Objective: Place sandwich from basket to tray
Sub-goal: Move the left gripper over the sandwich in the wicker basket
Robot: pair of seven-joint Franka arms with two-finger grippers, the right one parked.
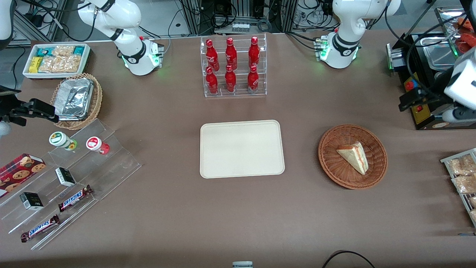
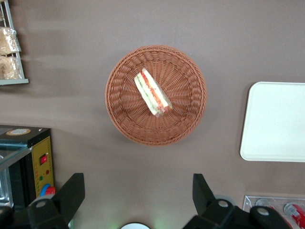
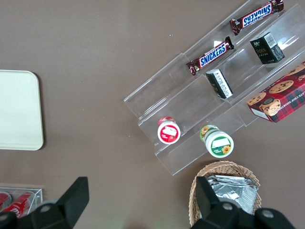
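Observation:
The sandwich (image 1: 354, 156), a pale bread wedge with orange-red and green filling, lies in the round reddish-brown wicker basket (image 1: 331, 163). It also shows in the left wrist view (image 2: 152, 93), inside the basket (image 2: 188, 119). The cream-beige tray (image 1: 241, 149) lies flat and bare at the table's middle, beside the basket; its edge shows in the left wrist view (image 2: 274, 121). My left gripper (image 1: 406, 100) hangs high above the table, farther from the front camera than the basket, toward the working arm's end. In the left wrist view the gripper (image 2: 138, 191) is open wide and empty.
A clear rack of red bottles (image 1: 233, 67) stands farther from the camera than the tray. A black appliance (image 1: 427, 74) and a rack of snack packets (image 1: 463, 178) sit near the basket. A foil-filled wicker basket (image 1: 76, 100) and clear steps with snacks (image 1: 74, 178) lie toward the parked arm's end.

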